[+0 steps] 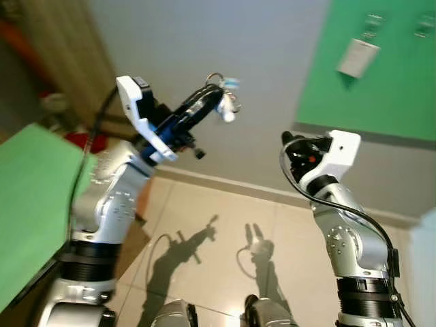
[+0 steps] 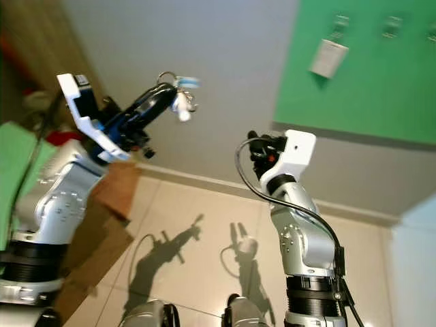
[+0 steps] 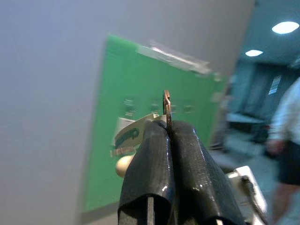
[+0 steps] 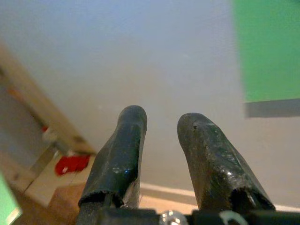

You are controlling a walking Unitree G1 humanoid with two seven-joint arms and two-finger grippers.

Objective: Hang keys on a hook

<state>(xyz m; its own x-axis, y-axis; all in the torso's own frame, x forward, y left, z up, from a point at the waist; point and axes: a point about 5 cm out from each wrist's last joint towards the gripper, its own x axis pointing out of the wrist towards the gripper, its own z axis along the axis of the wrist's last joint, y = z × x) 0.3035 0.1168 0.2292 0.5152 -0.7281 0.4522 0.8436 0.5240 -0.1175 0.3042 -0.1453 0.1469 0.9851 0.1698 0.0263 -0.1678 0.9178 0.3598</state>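
My left gripper (image 1: 215, 95) is raised toward the grey wall and is shut on a bunch of keys (image 1: 229, 103) with a metal ring, a pale blue tag and a small white ball. In the left wrist view the metal ring, seen edge-on, stands up between the closed fingers (image 3: 150, 159). The green board (image 1: 368, 75) with small hooks (image 1: 372, 23) hangs on the wall to the upper right, apart from the keys. A white tag (image 1: 357, 58) hangs from one hook. My right gripper (image 4: 161, 123) is open and holds nothing, raised at mid-height on the right (image 1: 294, 146).
A green surface (image 1: 27, 197) lies at my left. Behind it stand a wooden frame (image 1: 68, 48) and a red object (image 4: 72, 164). Tiled floor (image 1: 218, 231) meets a white skirting board below the wall. A blurred person (image 3: 286, 131) stands far off in the left wrist view.
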